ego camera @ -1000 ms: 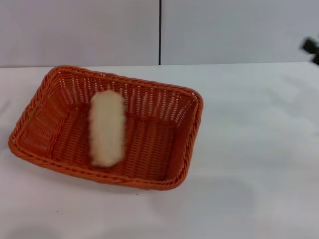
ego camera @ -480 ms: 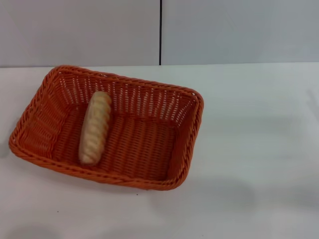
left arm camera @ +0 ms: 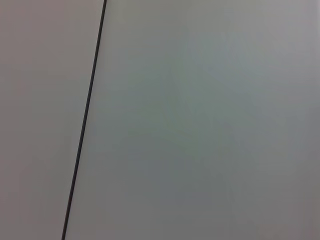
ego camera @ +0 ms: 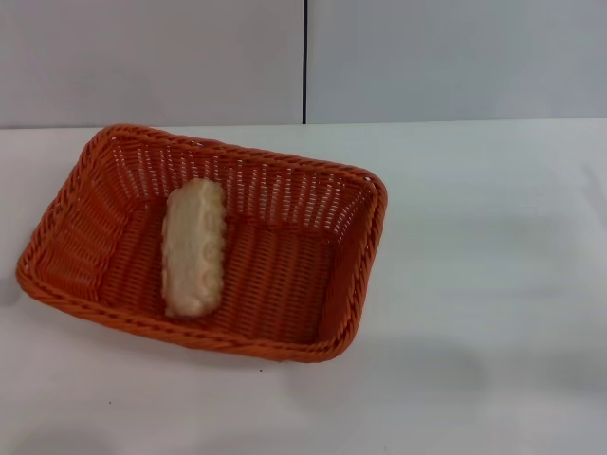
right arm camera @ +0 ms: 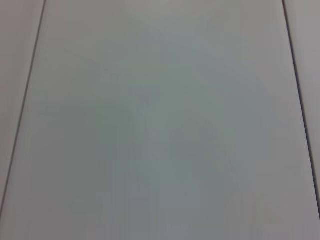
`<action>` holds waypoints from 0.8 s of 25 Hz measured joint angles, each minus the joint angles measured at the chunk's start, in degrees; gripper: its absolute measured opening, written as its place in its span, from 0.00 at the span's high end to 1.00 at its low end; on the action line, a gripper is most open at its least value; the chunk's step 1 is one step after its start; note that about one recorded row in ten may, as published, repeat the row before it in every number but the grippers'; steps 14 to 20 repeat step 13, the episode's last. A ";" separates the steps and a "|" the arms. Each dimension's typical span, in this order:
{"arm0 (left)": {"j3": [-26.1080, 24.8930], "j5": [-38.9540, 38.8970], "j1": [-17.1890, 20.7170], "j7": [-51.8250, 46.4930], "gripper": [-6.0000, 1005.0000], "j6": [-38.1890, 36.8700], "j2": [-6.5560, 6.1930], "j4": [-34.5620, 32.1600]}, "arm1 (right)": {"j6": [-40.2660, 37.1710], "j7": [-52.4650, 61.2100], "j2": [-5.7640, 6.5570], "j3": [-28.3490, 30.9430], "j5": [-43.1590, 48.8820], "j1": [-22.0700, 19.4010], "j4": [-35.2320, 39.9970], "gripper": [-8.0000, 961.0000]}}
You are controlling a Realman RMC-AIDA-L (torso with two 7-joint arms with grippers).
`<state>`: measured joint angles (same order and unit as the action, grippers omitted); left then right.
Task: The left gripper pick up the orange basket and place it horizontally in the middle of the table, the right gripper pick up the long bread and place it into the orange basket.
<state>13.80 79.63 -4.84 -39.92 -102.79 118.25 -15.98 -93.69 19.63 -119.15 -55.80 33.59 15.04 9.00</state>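
Note:
The orange basket (ego camera: 85,227) sits on the white table (ego camera: 474,284), left of centre in the head view, its long side running roughly left to right. The long bread (ego camera: 193,248) lies inside it toward the left half, plain pale side up, lengthwise from back to front. Neither the left gripper nor the right gripper appears in any view. Both wrist views hold only grey wall panels with thin dark seams.
A grey panelled wall (ego camera: 427,57) with a dark vertical seam (ego camera: 304,57) stands behind the table's far edge. White tabletop stretches to the right of the basket and in front of it.
The bread has rolled inside the basket: striped side up half a second ago, pale side up now. A dark gripper part at the head view's right edge a second ago has left the picture.

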 joint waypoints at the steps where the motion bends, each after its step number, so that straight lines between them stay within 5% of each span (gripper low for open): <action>1: 0.00 0.00 0.00 0.00 0.32 0.00 0.00 0.00 | -0.08 -0.28 -0.04 0.00 -0.01 0.04 -0.01 0.22; 20: 0.00 0.00 -0.05 0.89 0.32 0.29 -0.16 0.84 | -0.58 -0.60 -0.17 -0.29 -0.01 0.86 -1.66 0.22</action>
